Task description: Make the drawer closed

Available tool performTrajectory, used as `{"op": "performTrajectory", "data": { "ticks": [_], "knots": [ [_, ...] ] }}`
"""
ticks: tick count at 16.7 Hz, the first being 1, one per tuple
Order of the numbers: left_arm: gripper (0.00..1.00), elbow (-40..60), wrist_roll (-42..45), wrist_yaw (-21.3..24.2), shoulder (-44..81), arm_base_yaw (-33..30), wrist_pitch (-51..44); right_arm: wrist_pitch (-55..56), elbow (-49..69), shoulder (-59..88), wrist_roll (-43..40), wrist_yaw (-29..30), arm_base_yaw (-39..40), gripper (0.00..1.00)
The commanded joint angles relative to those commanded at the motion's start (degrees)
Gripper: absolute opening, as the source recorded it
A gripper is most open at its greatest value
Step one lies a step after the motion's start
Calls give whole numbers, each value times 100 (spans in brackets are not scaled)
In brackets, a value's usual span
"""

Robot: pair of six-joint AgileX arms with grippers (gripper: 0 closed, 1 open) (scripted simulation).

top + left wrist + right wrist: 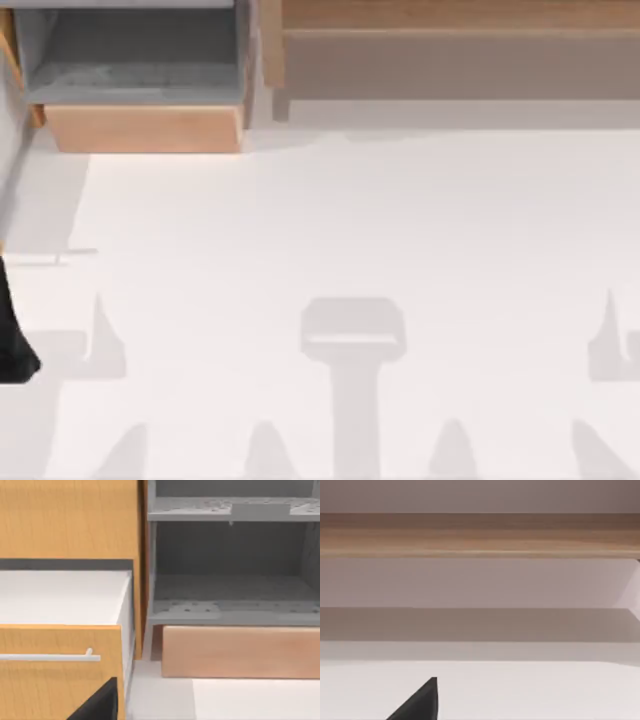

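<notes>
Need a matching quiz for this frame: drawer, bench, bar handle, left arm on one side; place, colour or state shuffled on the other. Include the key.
Column 1
1. drawer
2. bench
3. bar handle
4. left arm

Column 2
A. white, thin, horizontal
B. dark, at the top view's left edge
C. pulled open, white inside
D. long, brown, far right of the top view

Pairs: 1-C, 2-D, 3-A, 4-B

Table (330, 230) free before drawer (145, 128).
</notes>
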Motion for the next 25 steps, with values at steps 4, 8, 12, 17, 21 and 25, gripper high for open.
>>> {"op": "performTrajectory", "data": {
  "ticks": [4, 8, 12, 17, 21, 25],
  "knots": [
    [100, 185, 6, -166, 201, -208, 183, 0, 0, 0, 0, 0, 0, 100],
    [100, 863, 25, -1163, 1280, -1224, 831, 0, 0, 0, 0, 0, 0, 100],
    [100, 1471, 28, -2420, 2996, -2474, 1411, 0, 0, 0, 0, 0, 0, 100],
    [100, 2285, 82, -3777, 4542, -3722, 2193, 0, 0, 0, 0, 0, 0, 100],
    [100, 2592, 95, -4159, 5015, -4193, 2487, 0, 0, 0, 0, 0, 0, 100],
    [100, 2569, 92, -4146, 4996, -4172, 2475, 0, 0, 0, 0, 0, 0, 100]
  ]
}}
